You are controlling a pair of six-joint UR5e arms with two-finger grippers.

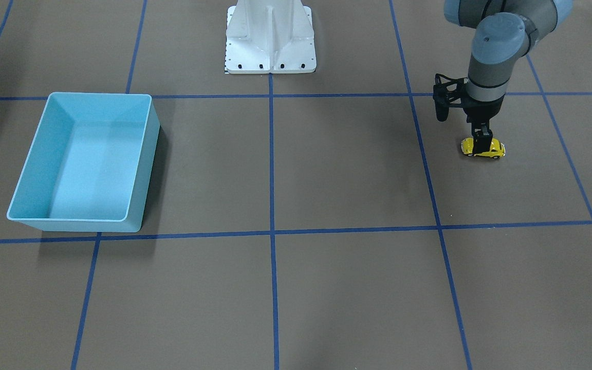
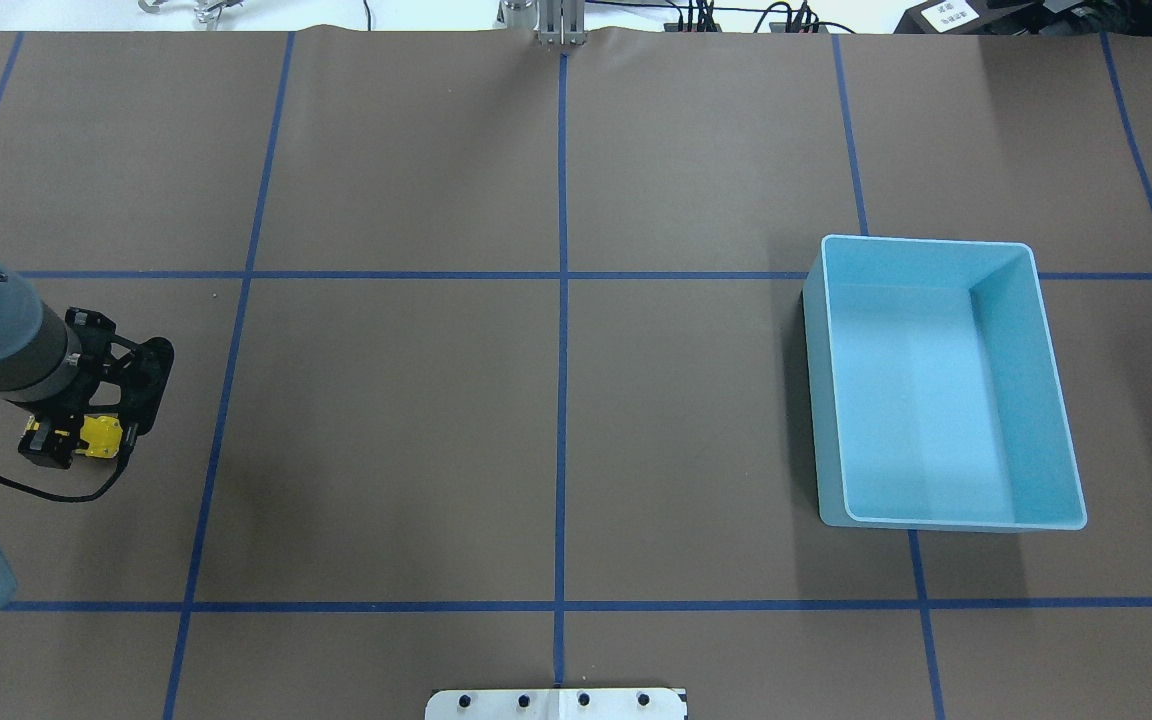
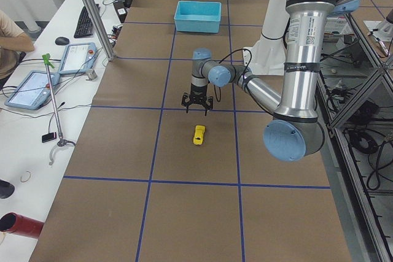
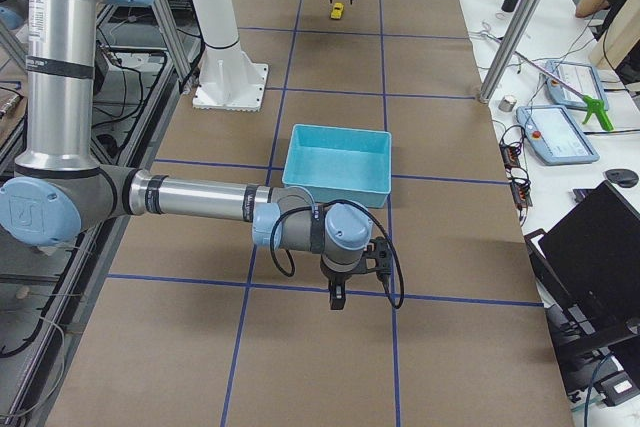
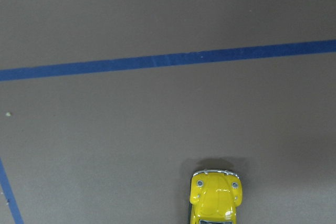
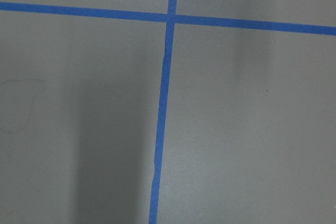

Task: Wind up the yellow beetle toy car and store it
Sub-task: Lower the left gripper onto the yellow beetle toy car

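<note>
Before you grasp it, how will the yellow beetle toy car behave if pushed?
The yellow beetle toy car probably rolls, standing on wheels on the flat table. Its glossy rounded shell may slip. Being tiny, likely light.

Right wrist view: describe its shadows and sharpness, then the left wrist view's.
Right wrist view: blue tape crisp, soft dark shadow bands either side. Left wrist view: sharp, yellow beetle toy car cropped at bottom, glare spots on its hood.

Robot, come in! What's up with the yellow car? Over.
Left gripper open above yellow beetle toy car. Right gripper far off, open. Car on table, not in blue bin. Path clear.
</note>
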